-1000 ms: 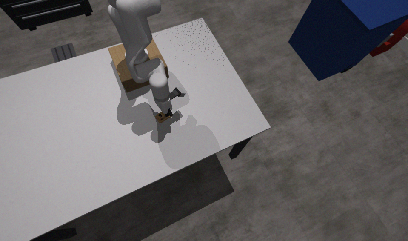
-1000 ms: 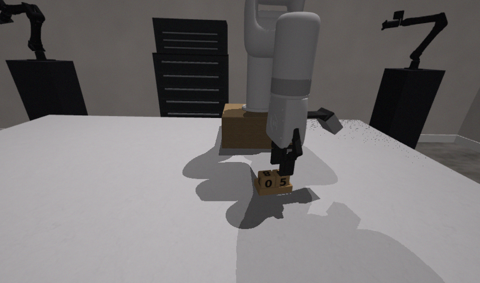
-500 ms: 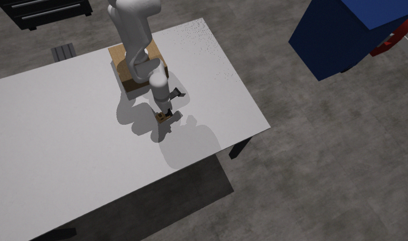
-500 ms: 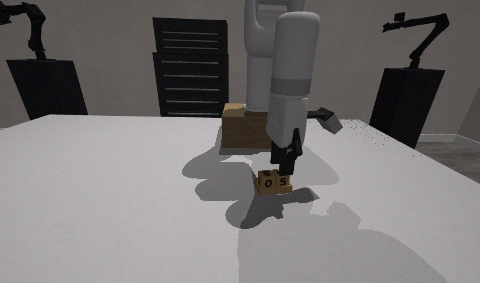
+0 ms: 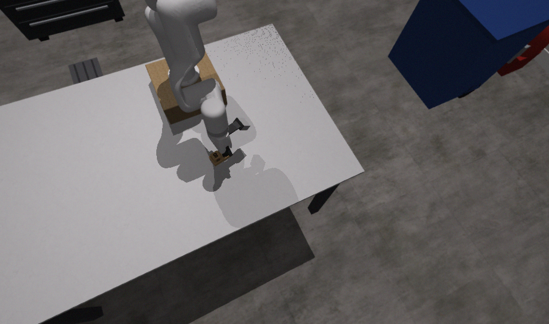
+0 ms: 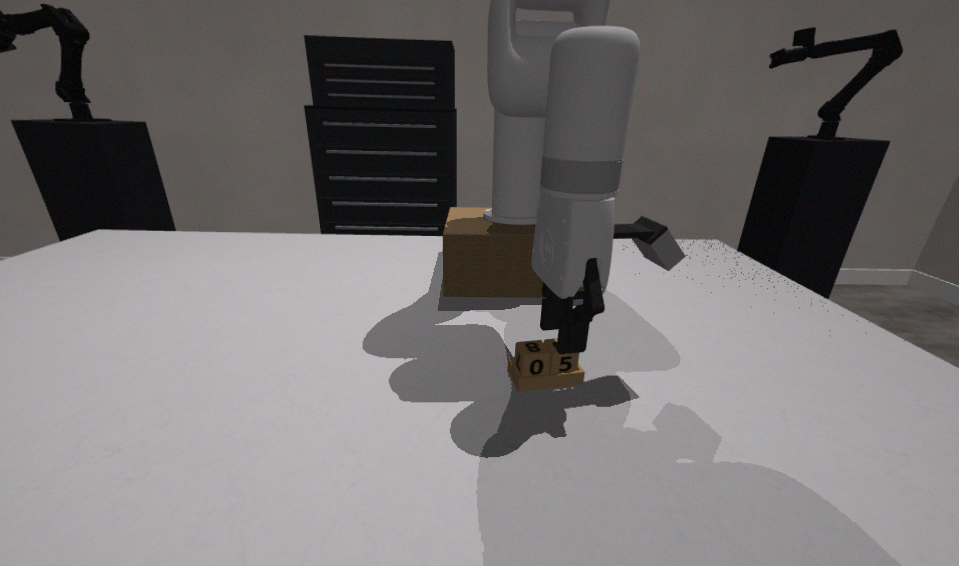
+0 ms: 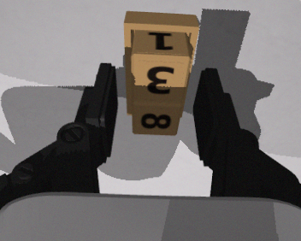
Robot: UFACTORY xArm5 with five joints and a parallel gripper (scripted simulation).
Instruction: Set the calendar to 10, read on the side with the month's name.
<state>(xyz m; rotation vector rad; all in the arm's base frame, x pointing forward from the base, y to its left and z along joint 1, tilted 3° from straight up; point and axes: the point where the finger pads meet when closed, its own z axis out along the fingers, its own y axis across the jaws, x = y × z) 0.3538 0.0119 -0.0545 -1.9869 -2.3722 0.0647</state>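
My pincer (image 5: 226, 152) (image 6: 566, 329) (image 7: 156, 86) is about half wide and holds nothing. Its two fingers stand apart, one on each long side of the blocks, and I see a gap at both sides in the wrist view.

The tray (image 5: 215, 164) (image 6: 549, 380) (image 7: 161, 19) is on the worktop (image 5: 107, 201) (image 6: 257, 436) (image 7: 131, 185), in front of my base, with both cubes side by side. Seen from the exterior, its long way runs left to right. My fingers open across it, near and far, so I think I'm lined up for a pinch. I'm over the right end, so the right cube (image 6: 565, 364) (image 7: 160, 77) is the closest one. The left cube (image 5: 216, 155) (image 6: 533, 363) (image 7: 156, 123) is just beside it, to the left.

The near faces say 0 on the left and 5 on the right. I can't see the month's name, so I can't tell if that is the side to read. The right cube seems to have a 1 on its right end, so I guess it needs a turn. I should go down straight and squeeze only that cube. If I'm too far left, I might bump the left cube or drag the tray.
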